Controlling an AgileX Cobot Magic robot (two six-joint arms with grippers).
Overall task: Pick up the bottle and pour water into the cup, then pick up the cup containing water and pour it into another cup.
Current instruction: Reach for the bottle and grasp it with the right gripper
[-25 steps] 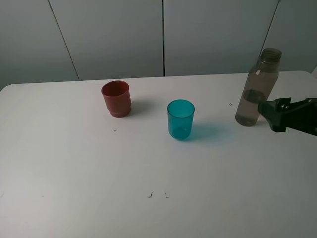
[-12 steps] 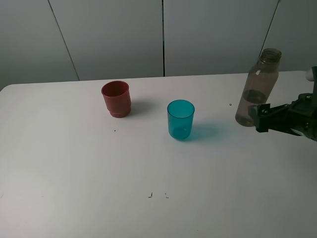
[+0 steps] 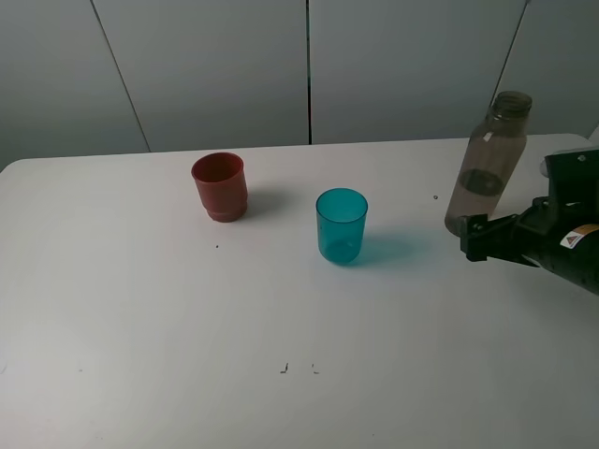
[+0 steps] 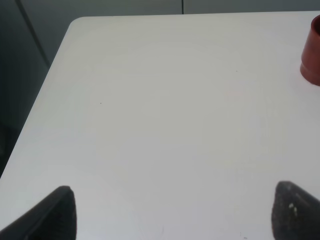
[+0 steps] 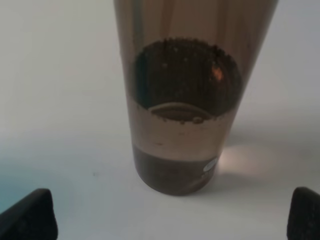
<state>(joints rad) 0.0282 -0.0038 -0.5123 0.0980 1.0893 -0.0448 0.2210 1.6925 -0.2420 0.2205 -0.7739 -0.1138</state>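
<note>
The smoky grey-brown bottle (image 3: 487, 168) stands uncapped at the table's back right with a little water in its base. My right gripper (image 3: 471, 238) is open just in front of the bottle's foot, touching nothing. In the right wrist view the bottle (image 5: 182, 100) rises straight ahead, beyond the two spread fingertips (image 5: 27, 216), and my right gripper (image 5: 167, 217) holds nothing. The teal cup (image 3: 341, 224) stands mid-table. The red cup (image 3: 220, 186) is to its back left. My left gripper (image 4: 175, 215) is open over bare table, with the red cup (image 4: 312, 50) at the frame's edge.
The white table (image 3: 281, 309) runs to a grey panelled wall behind. Its left edge (image 4: 45, 90) shows in the left wrist view. A few small dark specks (image 3: 284, 368) lie near the front.
My right gripper has swung from beside the bottle's right side leftward and toward the front, ending in front of the bottle's base. Bottle and both cups have not moved.
</note>
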